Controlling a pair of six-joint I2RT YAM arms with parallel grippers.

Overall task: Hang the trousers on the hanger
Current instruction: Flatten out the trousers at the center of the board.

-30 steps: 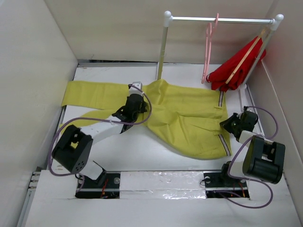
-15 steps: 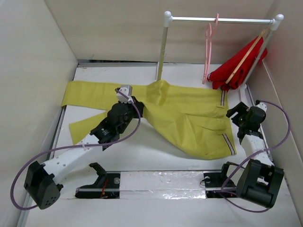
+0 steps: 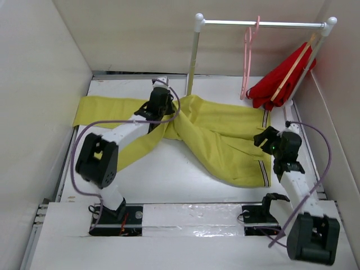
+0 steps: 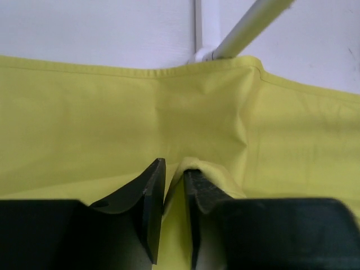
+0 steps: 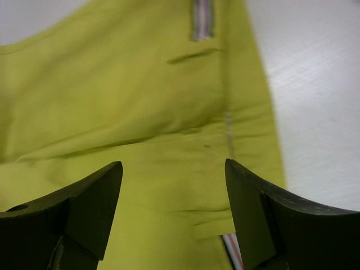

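Find the trousers (image 3: pixel 225 138) flat on the table (image 3: pixel 169 180), waist at the right with the striped band (image 3: pixel 262 171) near the right edge, 2 legs running off to the left. Note 1 leg stretched along the far side toward the left wall, the other folded across toward the near left, with ridges of bunched cloth where the 2 meet. Not on the hanger (image 3: pixel 246 62): see that hooked over the rail (image 3: pixel 261 23) at the back, well apart from the yellow cloth, beside a red garment (image 3: pixel 278 84) slung from the same rail.

Look to the left gripper (image 3: pixel 160 102), raised above the table at the crotch, just in front of the left post (image 3: pixel 192 62). In its wrist view, jaws nearly together, only a thin slit between, a small raised fold of the trousers at the tips and against the right one; cannot tell whether pinched or merely touching.

Look to the right gripper (image 3: pixel 265 138) over the waist end, near the striped band. Jaws spread wide there, holding nothing, with yellow cloth, a pocket slit (image 5: pixel 194 55) and a strip of the band showing in the gap
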